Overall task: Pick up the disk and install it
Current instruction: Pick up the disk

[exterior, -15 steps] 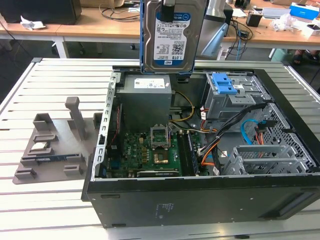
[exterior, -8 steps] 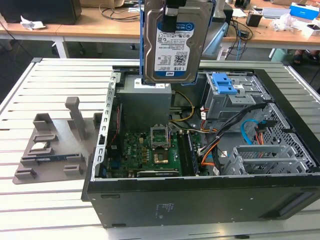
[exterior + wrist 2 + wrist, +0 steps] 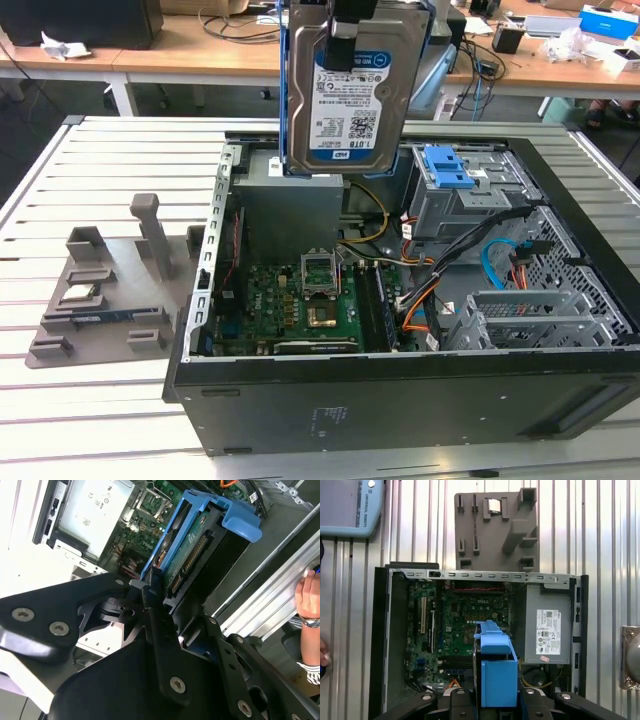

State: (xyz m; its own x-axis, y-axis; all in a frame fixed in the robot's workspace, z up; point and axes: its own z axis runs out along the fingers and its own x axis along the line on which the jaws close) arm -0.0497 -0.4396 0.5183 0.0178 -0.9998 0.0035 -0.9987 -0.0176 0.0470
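Slatted metal bench (image 3: 100,150) w/ open PC case (image 3: 350,400), lab desks (image 3: 200,55) behind; disk (image 3: 350,110) aloft, jaws tight on it.

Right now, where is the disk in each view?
Exterior view: the disk hangs top centre, label facing the camera.
Second wrist view: the disk edge-on, connector side showing.
First wrist view: its blue bracket end, over the motherboard.
Shared landmark: the power supply.

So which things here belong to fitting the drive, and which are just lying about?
In the job: silver metal hard drive with blue plastic bracket, clamped in the black gripper; open black computer case; grey metal drive cage.
Lying about: grey plastic tray; small square chip on it.
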